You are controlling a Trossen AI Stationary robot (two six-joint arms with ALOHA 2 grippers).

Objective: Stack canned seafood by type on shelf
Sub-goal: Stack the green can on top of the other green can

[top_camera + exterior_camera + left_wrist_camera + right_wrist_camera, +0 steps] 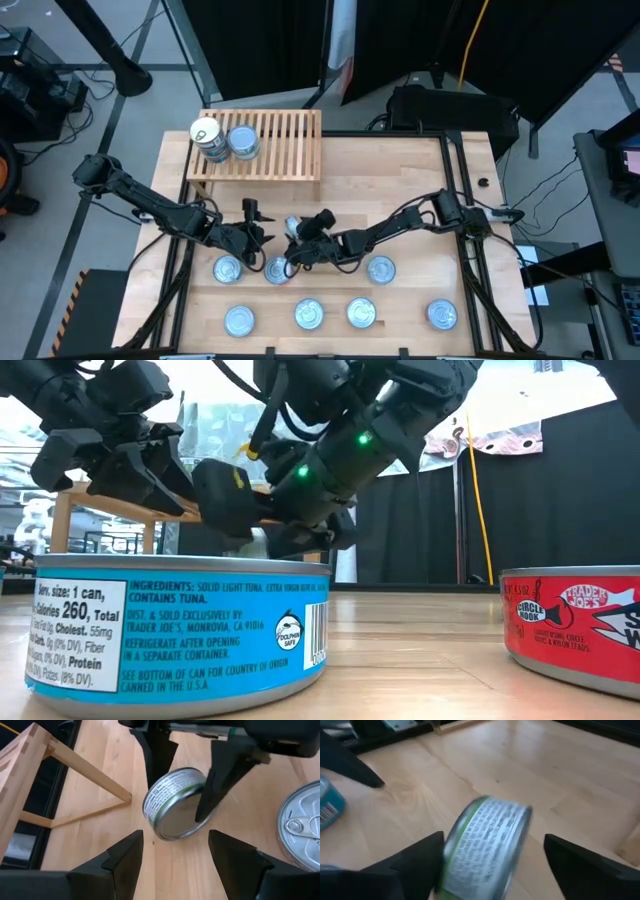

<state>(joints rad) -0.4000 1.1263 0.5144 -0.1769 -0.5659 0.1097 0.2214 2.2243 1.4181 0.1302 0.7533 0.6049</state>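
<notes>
While stacked tins (226, 141) sit on the shelf (285, 140) | seven wait on the table (400, 200) | my right gripper (293, 250) holds a tilted green-banded tin (175, 802), fingers apart | left gripper (252, 233) apart, empty.

A green-rimmed tin (487, 847) with small print on its side is held tilted above the light wooden table (530, 765), between the right gripper (492, 870) and its two dark jaws, which stand wide apart. A blue-labelled tin (327, 802) shows nearby.
</notes>
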